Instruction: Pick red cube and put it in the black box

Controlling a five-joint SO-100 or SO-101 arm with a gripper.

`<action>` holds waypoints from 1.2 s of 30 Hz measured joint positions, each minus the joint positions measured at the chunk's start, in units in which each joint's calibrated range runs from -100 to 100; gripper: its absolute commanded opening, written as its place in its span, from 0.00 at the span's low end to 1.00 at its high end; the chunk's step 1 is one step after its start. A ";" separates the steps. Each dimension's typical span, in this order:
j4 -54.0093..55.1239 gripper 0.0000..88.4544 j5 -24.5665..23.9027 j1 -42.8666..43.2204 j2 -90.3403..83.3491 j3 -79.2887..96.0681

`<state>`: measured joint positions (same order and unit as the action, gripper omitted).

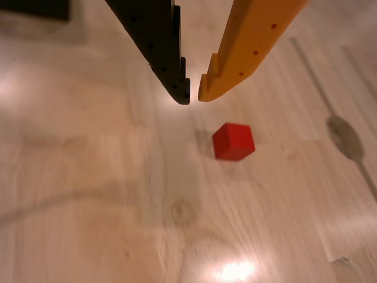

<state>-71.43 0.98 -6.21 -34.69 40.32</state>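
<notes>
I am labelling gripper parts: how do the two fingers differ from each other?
In the wrist view, the black finger enters from the upper left, the orange finger from the upper right. Black looks darker and notched along its inner edge; orange shows small holes. Both taper to nearly touching tips above the red cube.

The counter (88, 177) is pale wood-grain board with a round knot near its middle and bright glare spots from lighting. A small red cube (233, 141) lies directly on it, right of centre, tilted cornerwise. A dark object (35, 9) sits at the upper-left corner.
</notes>
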 measured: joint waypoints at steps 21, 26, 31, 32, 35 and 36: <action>1.66 0.18 2.42 2.44 23.12 -18.24; 0.26 0.28 0.69 5.26 29.59 -24.20; 0.26 0.31 0.17 6.40 34.81 -27.00; 0.26 0.31 0.17 6.40 35.72 -27.63; 0.26 0.31 0.17 6.40 37.63 -28.98; 0.26 0.31 0.17 6.40 38.21 -29.26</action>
<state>-71.17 1.15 0.19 3.52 11.06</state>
